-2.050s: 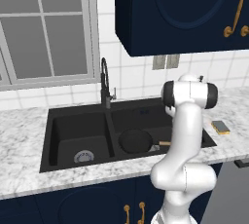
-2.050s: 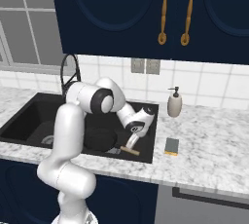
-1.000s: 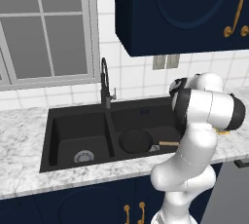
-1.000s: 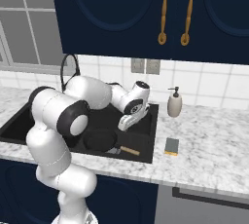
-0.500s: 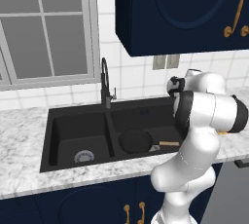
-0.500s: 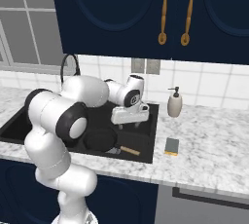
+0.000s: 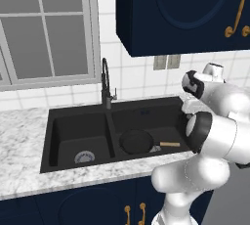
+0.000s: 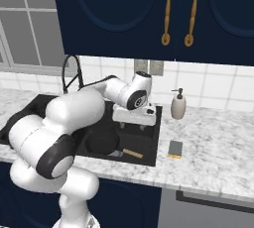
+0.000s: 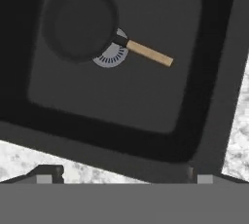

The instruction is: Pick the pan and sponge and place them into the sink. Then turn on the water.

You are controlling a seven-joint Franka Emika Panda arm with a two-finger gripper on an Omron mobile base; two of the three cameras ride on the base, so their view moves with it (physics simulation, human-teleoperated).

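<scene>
Jaws stand wide and hold nothing.

Left base view: the pan [image 7: 137, 141] lies in the right basin of the sink [image 7: 78, 130], its wooden handle pointing right; the faucet [image 7: 105, 83] rises behind the divider.

Right base view: the gripper [image 8: 140, 126] hangs above the right basin, and the sponge [image 8: 174, 149] lies on the marble table [image 8: 218, 157] just right of the sink, with the soap dispenser [image 8: 178, 105] behind it.

Hand view: the pan partly covers the silver drain [image 9: 113, 56].

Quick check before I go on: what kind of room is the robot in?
A kitchen, rendered: a black double sink with faucet set in a marble counter, navy cabinets overhead, and a pan in the basin.
</scene>
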